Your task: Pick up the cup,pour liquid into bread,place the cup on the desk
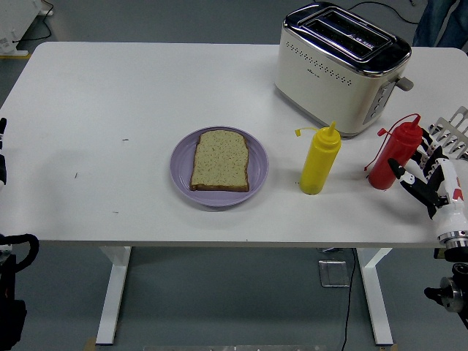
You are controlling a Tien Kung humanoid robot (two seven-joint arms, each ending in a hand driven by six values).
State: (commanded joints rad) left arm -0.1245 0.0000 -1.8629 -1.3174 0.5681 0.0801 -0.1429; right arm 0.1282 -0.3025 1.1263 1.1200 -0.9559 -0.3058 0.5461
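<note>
The red squeeze bottle (388, 156) stands upright on the white bench (131, 95) at the right of the frame, its cap flipped open on a thin tether. No cup is in view; this bottle seems to be the task's pouring vessel. The right hand (428, 179), at the lower right, sits just beside the bottle with its fingers (409, 174) spread apart and holding nothing; whether a fingertip touches the bottle I cannot tell. The left arm (11, 256) shows only as dark parts at the far left edge, and its hand is not visible.

The bread slice (220, 160) lies flat on the purple plate (183, 164) at centre frame, and no sauce or liquid shows on it. With the bottle standing free and the bread bare, I judge that either the pour is yet to come or it left no visible trace; the pictures do not settle which.

A yellow squeeze bottle (319, 161) stands between plate and red bottle. A cream toaster (336, 69) sits at the upper right; a small dark mark on its side is too small to read. No other writing is legible.
</note>
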